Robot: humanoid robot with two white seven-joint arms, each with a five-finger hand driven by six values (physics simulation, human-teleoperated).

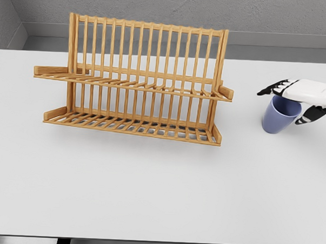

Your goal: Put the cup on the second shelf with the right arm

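Note:
A blue cup (279, 117) stands on the white table (160, 181) at the right, a short way right of the rack. My right hand (295, 102) comes in from the right edge and hovers at the cup's rim. Its black fingers (272, 89) stretch out past the far side of the rim, and the thumb (312, 114) hangs by the cup's right side. The fingers look spread, not wrapped around the cup. The wooden two-tier dish rack (135, 80) stands at the centre left. Both its upper shelf (132, 84) and its lower shelf (133, 125) hold nothing.
A grey wall runs behind the table's far edge. The rack's upright slats rise behind both shelves, which face the table's front. Bare tabletop lies between the cup and the rack's right end (224, 92).

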